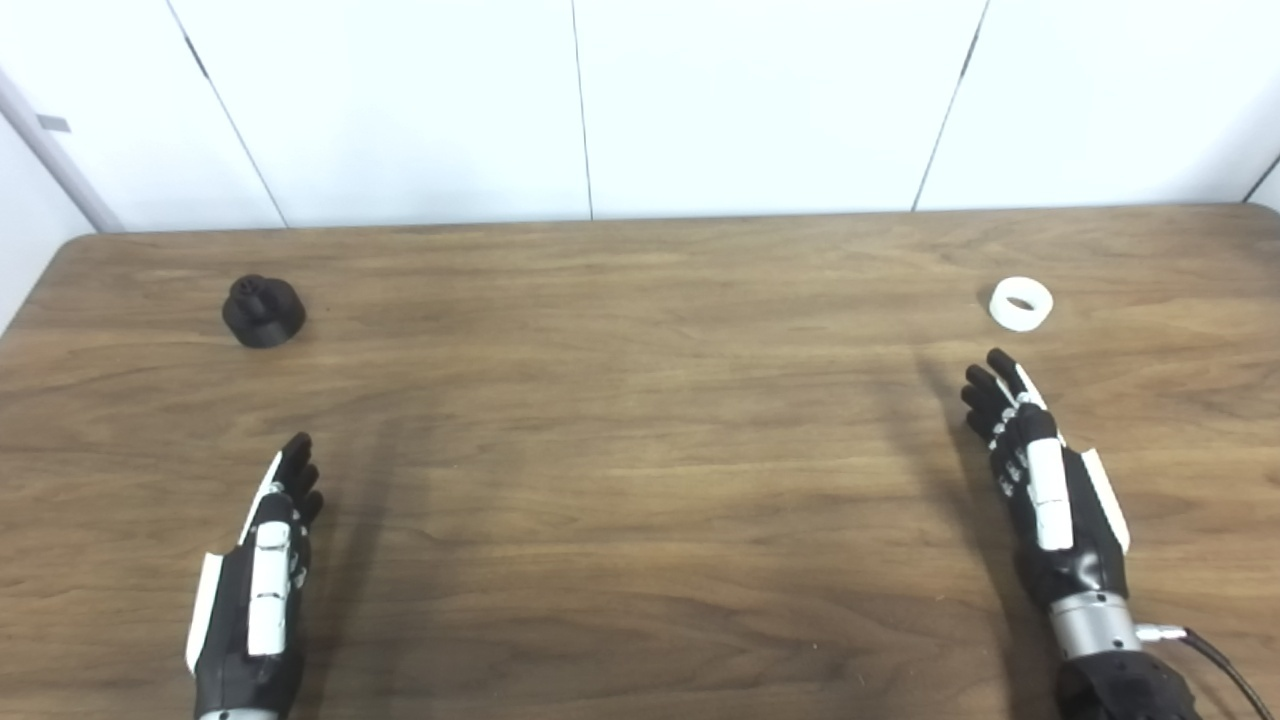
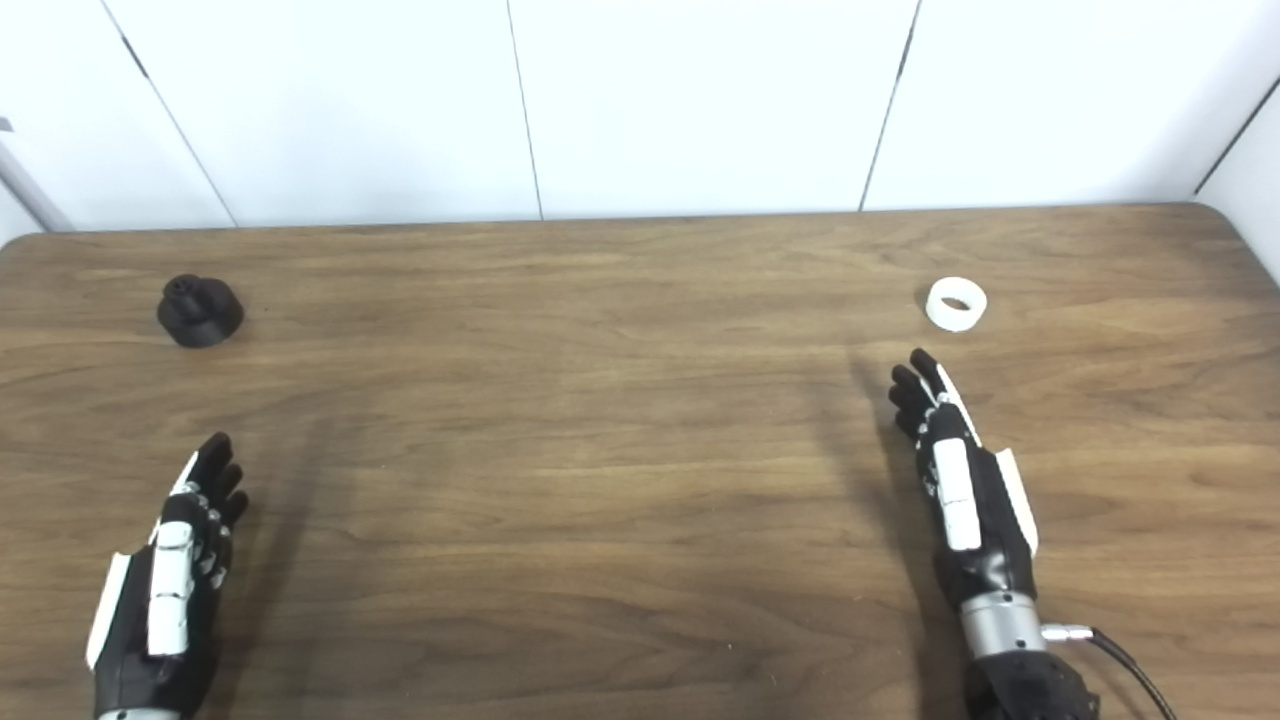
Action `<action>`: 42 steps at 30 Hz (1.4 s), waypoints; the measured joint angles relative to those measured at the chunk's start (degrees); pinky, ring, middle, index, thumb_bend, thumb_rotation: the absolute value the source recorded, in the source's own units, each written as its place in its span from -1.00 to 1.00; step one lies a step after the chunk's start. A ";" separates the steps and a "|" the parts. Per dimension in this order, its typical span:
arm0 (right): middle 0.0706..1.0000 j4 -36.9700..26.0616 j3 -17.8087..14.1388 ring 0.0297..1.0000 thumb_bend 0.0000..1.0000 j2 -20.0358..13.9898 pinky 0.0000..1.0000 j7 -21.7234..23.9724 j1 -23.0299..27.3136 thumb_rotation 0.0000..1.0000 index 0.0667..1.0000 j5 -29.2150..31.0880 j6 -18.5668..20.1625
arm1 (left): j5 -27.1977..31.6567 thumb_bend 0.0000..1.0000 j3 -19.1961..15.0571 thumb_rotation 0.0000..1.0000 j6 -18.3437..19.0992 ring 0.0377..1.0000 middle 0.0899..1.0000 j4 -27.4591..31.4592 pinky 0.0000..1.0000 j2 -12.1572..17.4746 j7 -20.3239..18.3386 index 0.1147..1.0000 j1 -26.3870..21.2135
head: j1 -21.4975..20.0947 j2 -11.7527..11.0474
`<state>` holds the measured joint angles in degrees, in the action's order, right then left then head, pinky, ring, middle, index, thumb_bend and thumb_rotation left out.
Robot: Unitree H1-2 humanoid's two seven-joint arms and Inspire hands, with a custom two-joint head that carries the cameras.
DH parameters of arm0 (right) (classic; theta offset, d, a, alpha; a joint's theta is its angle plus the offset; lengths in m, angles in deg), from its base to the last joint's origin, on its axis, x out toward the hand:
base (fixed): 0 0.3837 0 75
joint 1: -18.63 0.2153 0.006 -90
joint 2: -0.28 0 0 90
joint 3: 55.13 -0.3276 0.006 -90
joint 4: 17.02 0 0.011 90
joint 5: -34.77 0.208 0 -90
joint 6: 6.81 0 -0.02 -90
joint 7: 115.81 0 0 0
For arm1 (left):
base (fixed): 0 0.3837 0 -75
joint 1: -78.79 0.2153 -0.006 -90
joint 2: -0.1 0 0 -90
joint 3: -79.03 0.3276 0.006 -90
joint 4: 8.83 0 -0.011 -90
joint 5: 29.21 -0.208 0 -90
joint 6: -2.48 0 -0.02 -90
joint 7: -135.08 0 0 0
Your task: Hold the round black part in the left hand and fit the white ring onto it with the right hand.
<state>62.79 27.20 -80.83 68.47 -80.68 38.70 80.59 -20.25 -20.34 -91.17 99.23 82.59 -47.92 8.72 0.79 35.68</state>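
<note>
Holding nothing, left hand (image 1: 255, 580) and right hand (image 1: 1045, 480) hover with fingers extended, short of the black part and the white ring (image 1: 1021, 303) respectively.

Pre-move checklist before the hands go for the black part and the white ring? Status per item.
1. Left hand free: ok, open, holding nothing.
2. Right hand free: ok, open, holding nothing.
3. Round black part in view on the left hand's side: ok, sits on the table beyond the left fingertips, untouched.
4. White ring in view on the right hand's side: ok, lies just beyond the right fingertips, apart from them, hole facing up.
5. Paths to both parts: ok, bare wood between each hand and its part.
6. Black part's mating end facing up: cannot tell, too small and dark to read.
</note>
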 measured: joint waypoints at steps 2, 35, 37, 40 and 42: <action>0.82 0.00 0.00 0.82 0.17 0.00 0.86 -0.01 0.00 1.00 0.87 -0.04 0.00 | 0.03 -0.18 0.00 0.90 0.00 1.00 1.00 0.00 1.00 0.00 -0.02 0.93 0.00 | 0.00 0.00; 0.92 3.22 -0.66 0.92 -0.05 -2.87 1.00 2.09 1.04 1.00 0.96 4.61 -4.91 | -5.98 -0.10 2.94 0.69 -4.64 1.00 0.94 -2.87 1.00 -0.55 2.48 0.85 -0.06 | 18.01 -9.22; 0.94 3.94 -0.66 0.95 -0.05 -3.49 1.00 2.45 1.38 1.00 0.97 4.73 -5.66 | -7.20 -0.10 3.28 0.70 -5.60 0.99 0.94 -3.24 1.00 -0.54 2.72 0.85 -0.22 | 18.80 -9.84; 0.91 4.73 -0.91 0.93 0.02 -3.99 1.00 2.42 1.96 1.00 0.95 4.74 -5.92 | -8.88 -0.09 3.79 0.68 -6.24 0.98 0.93 -3.60 1.00 -0.57 2.98 0.83 -0.45 | 20.20 -11.24; 0.91 5.04 -1.00 0.92 0.01 -4.11 1.00 2.37 2.14 1.00 0.96 4.69 -6.09 | -9.34 -0.08 3.93 0.66 -6.26 0.98 0.92 -3.72 1.00 -0.66 3.30 0.82 -0.57 | 20.21 -11.25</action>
<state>67.83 26.20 -84.94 70.84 -78.54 43.39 74.50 -29.60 -16.41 -97.43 95.52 81.93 -44.62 8.15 21.01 24.43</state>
